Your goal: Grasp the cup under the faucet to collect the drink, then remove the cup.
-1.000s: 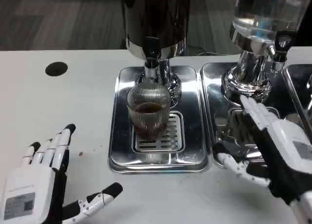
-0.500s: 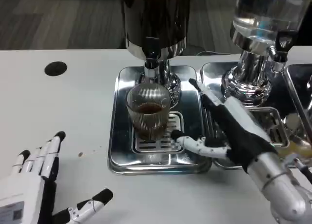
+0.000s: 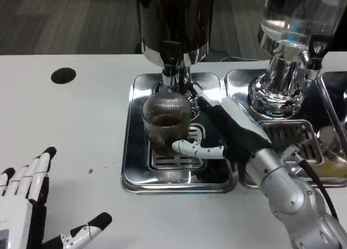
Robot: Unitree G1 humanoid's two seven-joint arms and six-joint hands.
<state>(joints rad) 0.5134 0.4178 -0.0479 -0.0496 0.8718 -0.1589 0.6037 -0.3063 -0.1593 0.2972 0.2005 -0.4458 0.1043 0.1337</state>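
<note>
A ribbed glass cup (image 3: 165, 121) holding a little brown drink stands on the drip tray (image 3: 135, 167) right under the dark dispenser's faucet (image 3: 170, 70). My right hand (image 3: 227, 131) is at the cup's right side, its fingers (image 3: 203, 104) reaching behind the cup. Its thumb (image 3: 192, 148) stretches across the front near the cup's base. The fingers are spread around the cup and have not closed; whether the thumb touches the glass I cannot tell. My left hand (image 3: 27, 205) hovers open above the table at the lower left, far from the cup.
A second dispenser with a clear tank (image 3: 295, 16) and chrome base (image 3: 277, 94) stands at the right on its own tray (image 3: 241, 81), close behind my right forearm. A black round hole (image 3: 63, 75) marks the table at the far left.
My right hand has moved left from the second tray to the cup's side, thumb and fingers now bracketing it. My left hand has slid back toward the lower left corner.
</note>
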